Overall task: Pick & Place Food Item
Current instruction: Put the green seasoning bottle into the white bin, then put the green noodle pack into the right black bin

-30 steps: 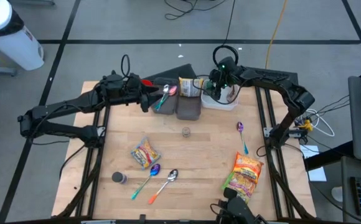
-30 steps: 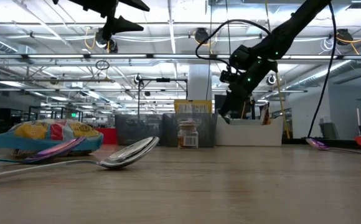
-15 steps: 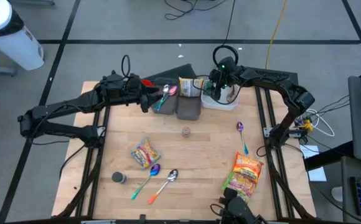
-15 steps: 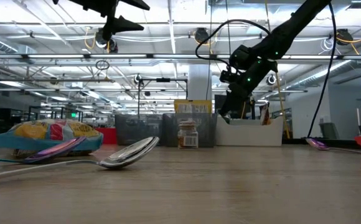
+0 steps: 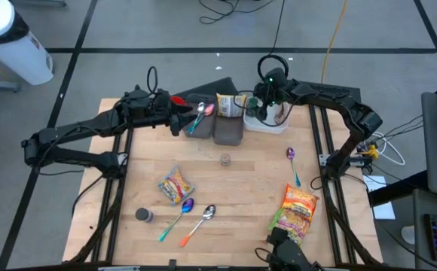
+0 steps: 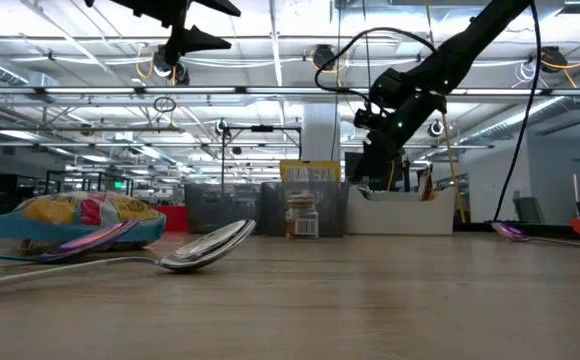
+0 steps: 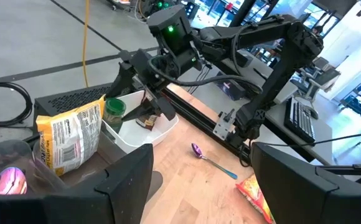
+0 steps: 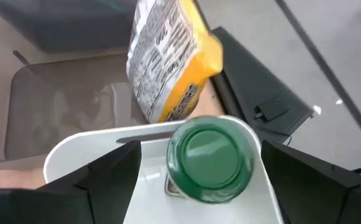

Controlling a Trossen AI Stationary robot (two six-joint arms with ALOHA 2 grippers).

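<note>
The placing step is judged to be ending: a green-lidded jar (image 8: 210, 157) is being left standing in the white bin (image 8: 99, 158) at the counter's (image 5: 233, 188) far edge, with the right pincer (image 5: 266, 105) spread wide just above it and nothing gripped. A straight lift clear is called for next. The left pincer (image 5: 175, 120) is being held wide and empty over the neighbouring grey bins.

- Green-lidded jar (image 8: 210, 157) — upright inside the white bin (image 8: 99, 148), in a corner of it, lid up.
- White bin — rectangular, open-topped, at the far edge of the worktop (image 5: 241, 181), just beside the yellow food packet (image 5: 228, 105).
- Yellow food packet — printed label showing, standing tilted in the back of the grey bin next to the white bin.
</note>
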